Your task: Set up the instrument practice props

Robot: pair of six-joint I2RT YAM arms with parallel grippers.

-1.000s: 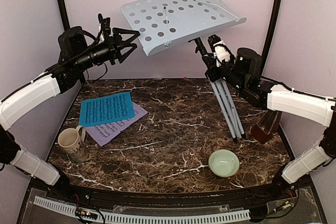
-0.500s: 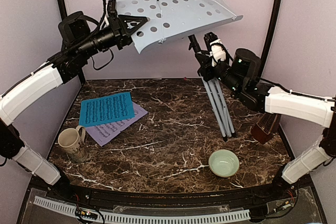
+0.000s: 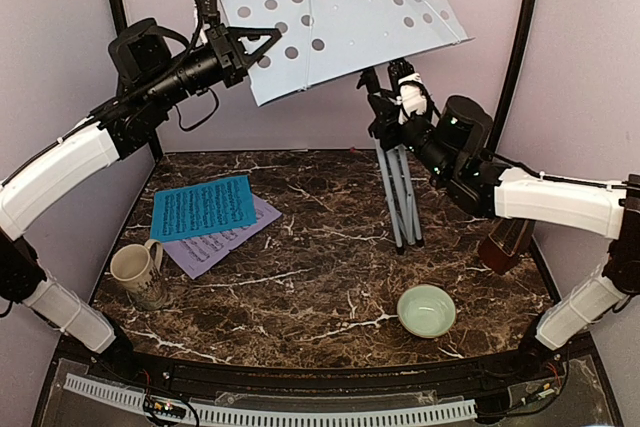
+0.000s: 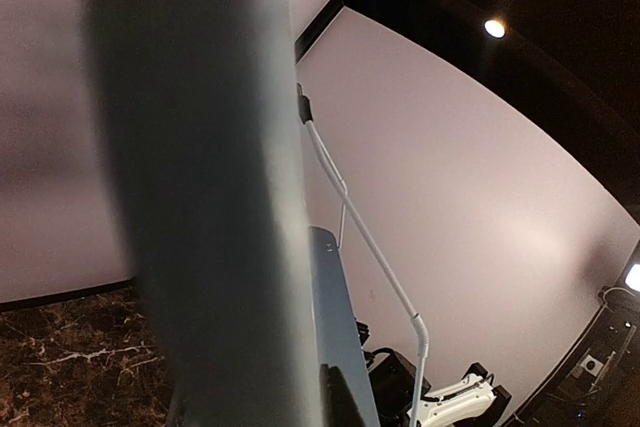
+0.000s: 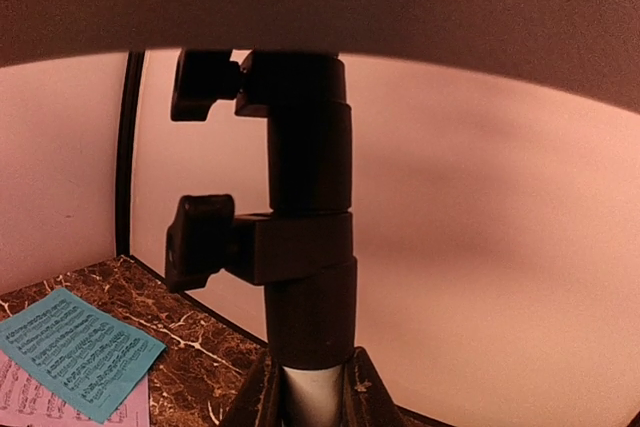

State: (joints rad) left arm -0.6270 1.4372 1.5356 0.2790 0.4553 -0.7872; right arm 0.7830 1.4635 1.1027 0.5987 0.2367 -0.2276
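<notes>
The silver-white music stand stands nearly upright at the back, its perforated desk (image 3: pixel 340 12) high and tilted, its folded legs (image 3: pixel 400 197) on the table. My left gripper (image 3: pixel 262 47) is shut on the desk's lower left edge; in the left wrist view the desk (image 4: pixel 200 197) blocks much of the left half. My right gripper (image 3: pixel 393 112) is shut on the stand's post (image 5: pixel 308 197), its fingers (image 5: pixel 255 392) on either side of the white tube. The blue sheet (image 3: pixel 203 207) lies over the lilac sheet (image 3: pixel 225 239) at the left. The reddish-brown metronome (image 3: pixel 505 239) is partly hidden behind my right arm.
A beige mug (image 3: pixel 135 272) stands at the front left, near the sheets. A pale green bowl (image 3: pixel 427 309) sits at the front right. Black frame posts (image 3: pixel 520 37) and pale walls close in the back and sides of the marble table (image 3: pixel 320 277).
The stand has swung from leaning to nearly upright, its feet shifting left and its desk rising. My left gripper has closed on the desk's edge. The right gripper has stayed on the post.
</notes>
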